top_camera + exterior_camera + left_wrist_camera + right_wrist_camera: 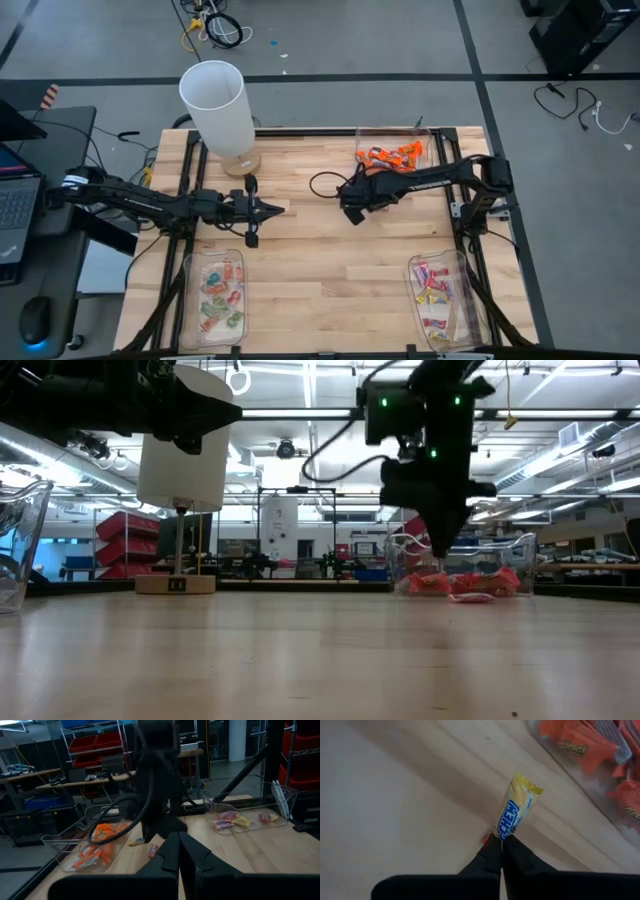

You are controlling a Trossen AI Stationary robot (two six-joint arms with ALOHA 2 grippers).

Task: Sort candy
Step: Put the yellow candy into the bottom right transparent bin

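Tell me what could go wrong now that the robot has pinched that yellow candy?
1. The right hand holds the yellow Hi-Chew candy only by one end of its wrapper, so it could slip out while being carried.
2. A pink candy lies loose on the table beside the tray of orange candies; the arm might knock it away.
3. The shut left hand waits near the table's middle, possibly in the right arm's path.
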